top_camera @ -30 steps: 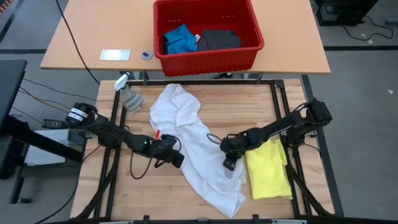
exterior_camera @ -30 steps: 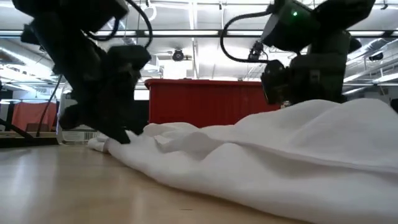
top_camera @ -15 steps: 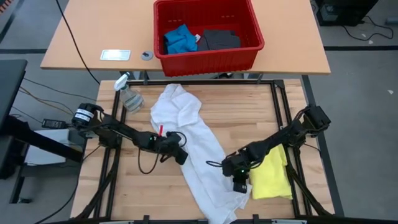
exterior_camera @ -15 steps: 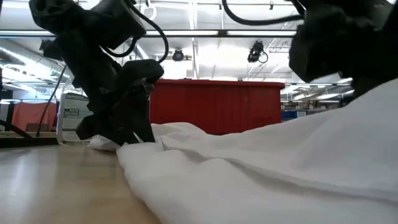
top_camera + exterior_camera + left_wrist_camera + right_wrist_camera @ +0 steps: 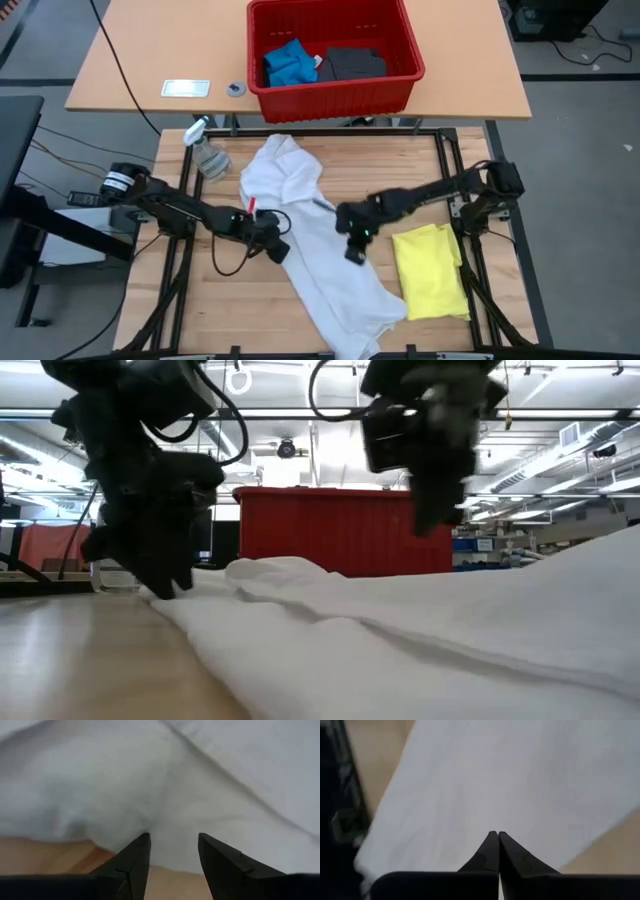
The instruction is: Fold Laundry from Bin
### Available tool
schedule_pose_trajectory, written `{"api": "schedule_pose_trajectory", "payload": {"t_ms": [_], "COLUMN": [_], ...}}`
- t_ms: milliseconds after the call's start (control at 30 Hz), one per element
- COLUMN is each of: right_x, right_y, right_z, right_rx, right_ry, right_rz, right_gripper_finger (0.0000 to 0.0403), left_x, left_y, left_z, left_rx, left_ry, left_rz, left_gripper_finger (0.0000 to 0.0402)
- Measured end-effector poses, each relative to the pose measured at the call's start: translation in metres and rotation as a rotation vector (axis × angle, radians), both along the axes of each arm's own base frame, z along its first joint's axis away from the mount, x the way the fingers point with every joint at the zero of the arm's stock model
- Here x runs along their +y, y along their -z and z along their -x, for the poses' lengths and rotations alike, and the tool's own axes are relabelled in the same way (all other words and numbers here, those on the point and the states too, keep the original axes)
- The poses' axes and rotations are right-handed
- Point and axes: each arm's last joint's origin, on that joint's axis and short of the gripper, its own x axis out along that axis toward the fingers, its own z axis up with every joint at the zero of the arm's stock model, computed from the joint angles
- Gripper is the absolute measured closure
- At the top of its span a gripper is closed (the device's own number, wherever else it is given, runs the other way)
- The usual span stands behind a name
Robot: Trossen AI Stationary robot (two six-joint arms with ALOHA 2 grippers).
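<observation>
White shirt (image 5: 310,235) spread diagonally across wooden table (image 5: 400,175), crumpled. Yellow T-shirt (image 5: 432,271) folded just R of it. Left gripper (image 5: 278,247) at shirt's L edge, jaws apart w/ cloth edge between tips. Right gripper (image 5: 354,248) above shirt middle, jaws together, nothing held. Red bin (image 5: 335,88) on far tan table, blue piece (image 5: 288,62) & dark grey piece (image 5: 351,63) inside. Spray bottle (image 5: 206,152) near table's L corner.

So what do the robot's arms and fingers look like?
Both arms are thin, black and jointed, with black cables looping beside them. The left gripper and the right gripper each have two dark, pointed, wedge-shaped fingers. A small green light glows near the right gripper.
</observation>
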Motion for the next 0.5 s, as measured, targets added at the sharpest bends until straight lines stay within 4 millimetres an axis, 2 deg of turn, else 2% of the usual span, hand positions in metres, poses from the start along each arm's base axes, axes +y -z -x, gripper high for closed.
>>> {"api": "schedule_pose_trajectory", "payload": {"t_ms": [133, 267, 367, 500], "right_x": [-0.044, -0.082, -0.095, -0.1], "right_y": [0.002, 0.02, 0.038, 0.062], "right_z": [-0.016, -0.033, -0.039, -0.035], "right_rx": [-0.144, -0.242, -0.239, -0.103], "right_ry": [0.091, 0.16, 0.172, 0.215], "right_rz": [0.112, 0.089, 0.058, 0.08], "right_gripper_finger": [0.0399, 0.04, 0.04, 0.04], "left_x": [0.011, 0.026, 0.044, 0.072], "left_y": [0.001, 0.002, 0.002, 0.002], "left_z": [0.006, 0.004, 0.003, 0.004], "left_rx": [0.07, 0.09, 0.104, 0.129], "left_ry": [-0.006, 0.018, 0.031, 0.032], "left_rz": [-0.05, -0.093, -0.143, -0.192], "left_gripper_finger": [0.0228, 0.0228, 0.0228, 0.0228]}}
